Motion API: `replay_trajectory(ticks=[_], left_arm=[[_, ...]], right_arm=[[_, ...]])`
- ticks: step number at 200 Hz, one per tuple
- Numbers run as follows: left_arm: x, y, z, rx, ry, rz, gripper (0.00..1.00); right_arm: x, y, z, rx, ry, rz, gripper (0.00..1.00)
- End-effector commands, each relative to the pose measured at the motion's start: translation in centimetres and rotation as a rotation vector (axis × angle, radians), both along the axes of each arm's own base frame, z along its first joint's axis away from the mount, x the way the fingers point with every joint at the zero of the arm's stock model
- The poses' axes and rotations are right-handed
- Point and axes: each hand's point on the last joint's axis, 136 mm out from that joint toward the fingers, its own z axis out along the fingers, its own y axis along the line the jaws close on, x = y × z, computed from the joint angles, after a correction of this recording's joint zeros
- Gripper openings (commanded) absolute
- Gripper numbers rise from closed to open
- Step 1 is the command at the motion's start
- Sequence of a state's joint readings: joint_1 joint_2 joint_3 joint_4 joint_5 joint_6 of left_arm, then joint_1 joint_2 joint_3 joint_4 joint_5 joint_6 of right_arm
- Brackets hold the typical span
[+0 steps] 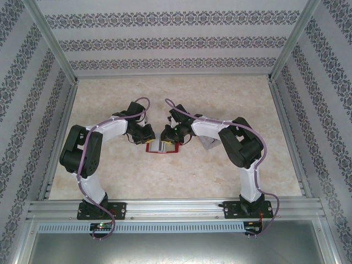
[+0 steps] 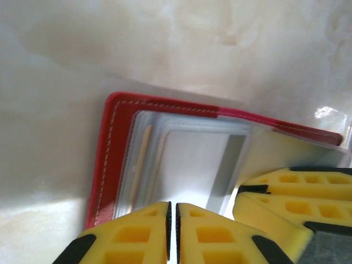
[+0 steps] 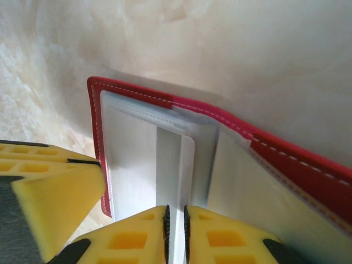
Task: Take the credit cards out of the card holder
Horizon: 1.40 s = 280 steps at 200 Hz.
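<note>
The red card holder (image 1: 163,146) lies open on the table between both arms. In the left wrist view its red stitched edge (image 2: 110,159) frames clear sleeves, with a tan card edge (image 2: 144,159) tucked inside. My left gripper (image 2: 172,204) is slightly open, its tips down on the holder's left half (image 1: 151,137). My right gripper (image 3: 175,208) is slightly open around a pale grey credit card (image 3: 186,159) that stands partly out of the inner pocket near the fold. The right gripper's yellow fingers (image 2: 286,203) appear beside the left one.
The holder rests on a pale marbled tabletop (image 1: 181,93) walled by patterned panels (image 1: 176,38). A flat grey piece (image 1: 208,144) lies just right of the right gripper, under the arm. The metal rail (image 1: 176,209) with the arm bases runs along the near edge.
</note>
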State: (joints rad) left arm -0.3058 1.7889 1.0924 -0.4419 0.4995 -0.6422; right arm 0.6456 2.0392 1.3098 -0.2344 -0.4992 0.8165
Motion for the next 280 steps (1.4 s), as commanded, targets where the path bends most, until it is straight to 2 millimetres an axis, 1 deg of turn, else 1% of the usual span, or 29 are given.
replay_trajectory(ticks=[1,41,87,153,175,202,229,263,280], left_arm=[[0.1,0.0,0.4,0.010,-0.009,-0.026,0.14],[-0.3,-0.1,-1.3,0.006,0.044,-0.006,0.14],[-1.0,0.4,-2.6,0.029,0.086,0.006,0.14],[-2.5,1.0,-4.5,0.050,0.146,0.029,0.12],[-2.9,1.1,-4.9,0.057,0.161,0.035,0.12],[-3.2,1.1,-5.0,0.045,0.166,0.040,0.12],[-3.1,1.0,-4.8,0.041,0.160,0.040,0.13],[-2.8,0.7,-4.0,0.020,0.143,0.035,0.14],[-2.7,0.6,-3.6,0.017,0.133,0.032,0.14]], right_arm=[[0.0,-0.6,-1.3,-0.022,0.025,-0.012,0.18],[-0.2,-1.0,-1.9,-0.048,0.036,-0.010,0.19],[-0.3,-1.2,-2.7,-0.063,0.048,-0.012,0.19],[-0.1,0.2,-2.1,0.056,0.041,0.004,0.17],[-0.1,0.3,-2.1,0.073,0.048,0.003,0.16],[-0.2,0.7,-2.0,0.100,0.046,0.014,0.16],[0.0,1.0,-1.3,0.133,0.027,0.024,0.16],[0.1,1.2,-1.2,0.142,0.021,0.027,0.11],[0.1,1.1,-1.1,0.140,0.014,0.023,0.06]])
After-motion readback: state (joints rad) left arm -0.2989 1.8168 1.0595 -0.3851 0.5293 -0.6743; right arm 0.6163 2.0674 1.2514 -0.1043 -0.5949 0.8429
